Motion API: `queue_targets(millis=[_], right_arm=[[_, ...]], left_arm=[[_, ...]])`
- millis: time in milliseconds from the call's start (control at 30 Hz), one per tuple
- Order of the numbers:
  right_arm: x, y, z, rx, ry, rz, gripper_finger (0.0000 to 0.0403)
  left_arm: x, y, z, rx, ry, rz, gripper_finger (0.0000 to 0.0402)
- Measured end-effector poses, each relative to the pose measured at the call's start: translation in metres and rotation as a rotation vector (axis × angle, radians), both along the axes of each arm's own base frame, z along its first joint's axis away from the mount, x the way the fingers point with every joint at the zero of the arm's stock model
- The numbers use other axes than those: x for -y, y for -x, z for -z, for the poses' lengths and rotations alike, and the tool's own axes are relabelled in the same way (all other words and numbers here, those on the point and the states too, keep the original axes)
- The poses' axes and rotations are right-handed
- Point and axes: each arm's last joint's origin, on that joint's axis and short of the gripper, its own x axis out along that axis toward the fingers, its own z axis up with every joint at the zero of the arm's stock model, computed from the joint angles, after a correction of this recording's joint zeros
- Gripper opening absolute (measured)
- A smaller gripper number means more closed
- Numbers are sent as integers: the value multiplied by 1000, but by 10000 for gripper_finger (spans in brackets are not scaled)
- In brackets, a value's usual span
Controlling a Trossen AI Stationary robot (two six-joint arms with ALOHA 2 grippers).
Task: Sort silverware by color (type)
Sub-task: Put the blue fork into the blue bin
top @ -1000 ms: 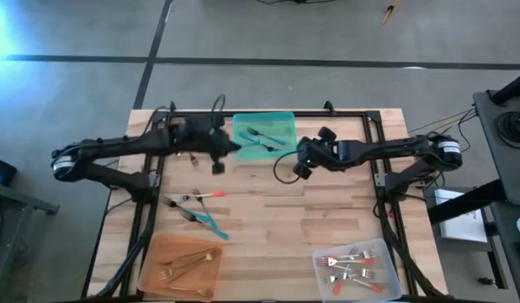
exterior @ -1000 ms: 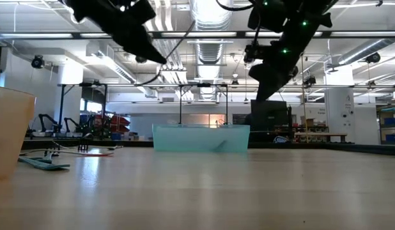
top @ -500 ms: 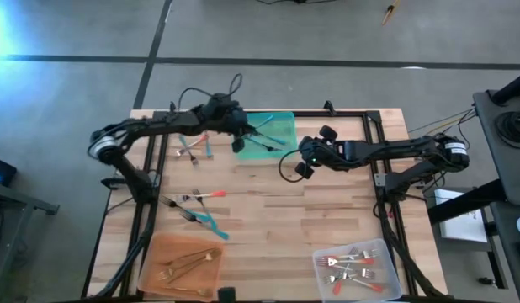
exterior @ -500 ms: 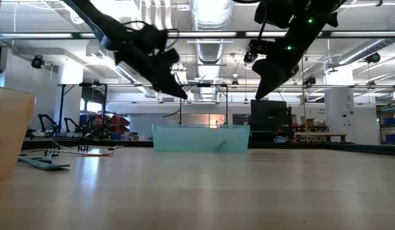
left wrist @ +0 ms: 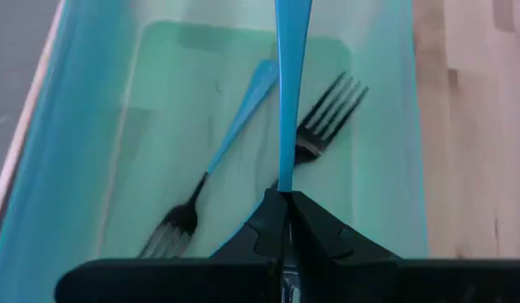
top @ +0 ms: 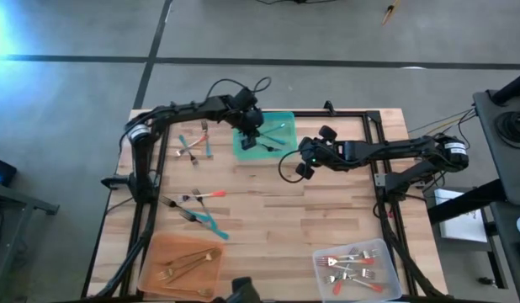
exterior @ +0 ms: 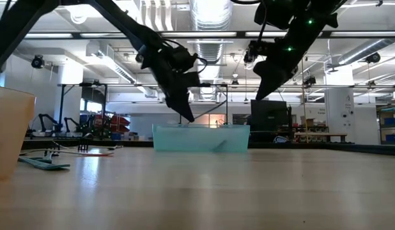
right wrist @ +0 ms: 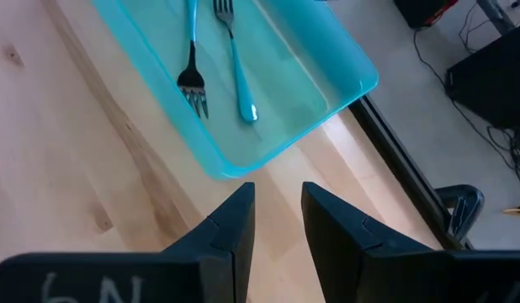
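While left gripper (left wrist: 287,206) pinches one teal-handled utensil (left wrist: 290,93) over the teal tray (top: 282,123), two teal-handled forks (left wrist: 243,126) lie inside it. Right gripper (right wrist: 273,220) hovers beside the tray, part open, empty. Gold pieces sit in orange tray (top: 159,252), red-handled ones in clear tray (top: 386,252).

Perhaps "N" on right end effector (right wrist: 273,220)

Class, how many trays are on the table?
3: teal tray at the far edge, orange tray at the near-left corner, clear tray at the near-right corner. None looks hidden.
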Motion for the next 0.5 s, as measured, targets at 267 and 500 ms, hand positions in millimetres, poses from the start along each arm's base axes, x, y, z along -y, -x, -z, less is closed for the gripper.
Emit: queue_targets(millis=[267, 500], right_arm=[[0, 1, 4, -16, -2, -1, 91], [0, 3, 8, -27, -4, 0, 91]], left_arm=[[-2, -3, -1, -9, 12, -15, 12], [-1, -3, 1, -16, 28, -27, 66]])
